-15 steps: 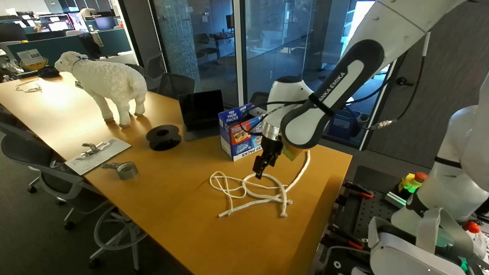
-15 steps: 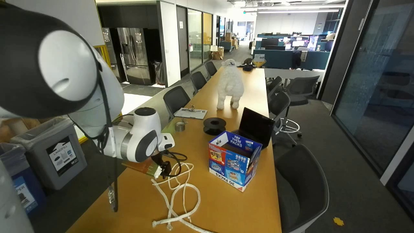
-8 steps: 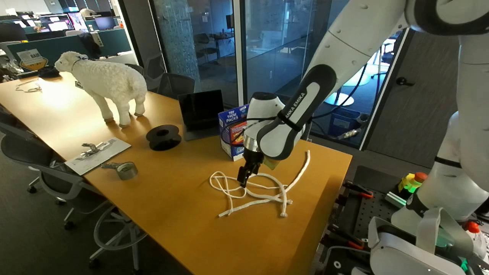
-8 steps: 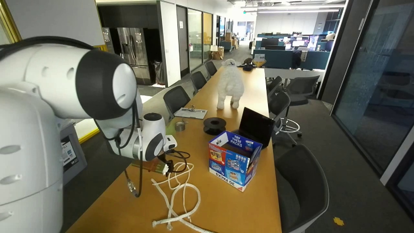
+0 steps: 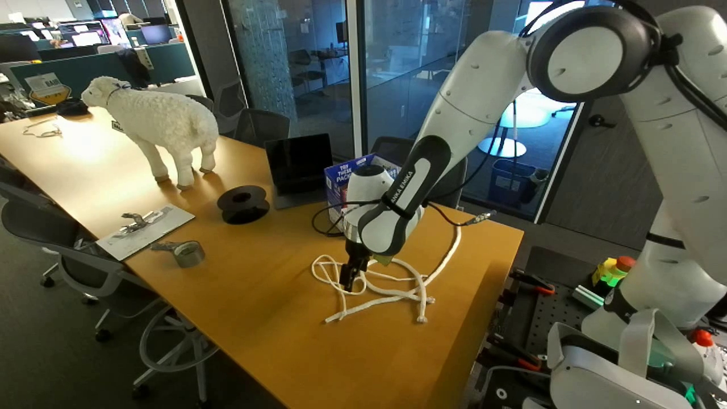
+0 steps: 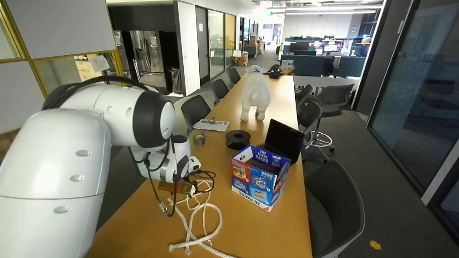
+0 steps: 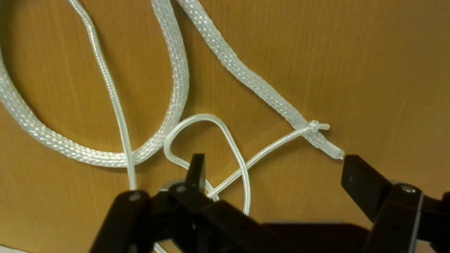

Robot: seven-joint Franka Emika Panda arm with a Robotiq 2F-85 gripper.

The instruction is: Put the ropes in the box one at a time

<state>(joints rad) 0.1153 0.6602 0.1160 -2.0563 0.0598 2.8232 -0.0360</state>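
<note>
A robot arm (image 5: 471, 94) hangs over cream-white ropes (image 5: 422, 298) tangled on a long table (image 5: 341, 363), jaws spread. In wrist view, a thin rope (image 7: 267, 150) runs btwn the jaws, its knotted end crossing a thick rope (image 7: 260, 86) just shy of the latter's tip; contact unclear. The open-topped blue box (image 6: 259, 187) stands upright, apart from the ropes, w/ a black spool (image 6: 238, 141) & white toy sheep (image 6: 255, 93) farther along.

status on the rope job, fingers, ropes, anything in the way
Fingers open, nothing gripped. Ropes overlapping on the table, none seen in the box. Possible snag: thin rope's knotted end across a thick rope's tip.
</note>
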